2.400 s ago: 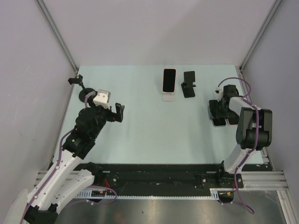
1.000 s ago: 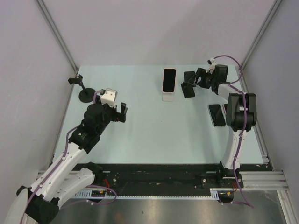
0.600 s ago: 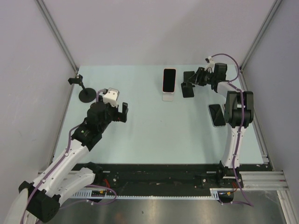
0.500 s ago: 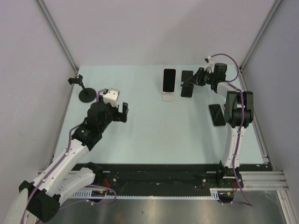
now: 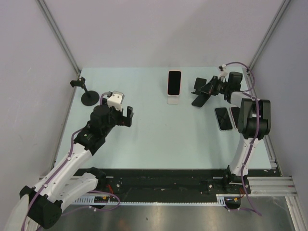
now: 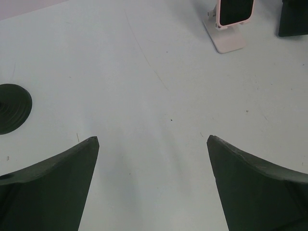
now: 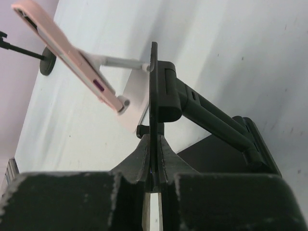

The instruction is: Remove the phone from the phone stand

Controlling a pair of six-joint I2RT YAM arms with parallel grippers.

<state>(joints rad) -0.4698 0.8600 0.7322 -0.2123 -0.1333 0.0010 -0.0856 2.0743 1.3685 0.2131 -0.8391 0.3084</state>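
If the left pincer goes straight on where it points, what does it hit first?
Probably the bare table: the left pincer points down at it. The pink phone sits farther on, off that line.

Left of the right pincer [image 5: 213, 88], the phone [image 5: 174, 83] has a pink case and a black screen, and its white stand [image 5: 173, 99] is plain. The other stand [image 7: 192, 103], at the pincer's dark tips, is solid black. Near that pincer, two more phones [image 5: 222, 118] show dark screens, one seemingly silver-edged. The table [image 5: 154, 139] is pale mint, unpatterned. The right arm [image 5: 255, 122] is black and white.
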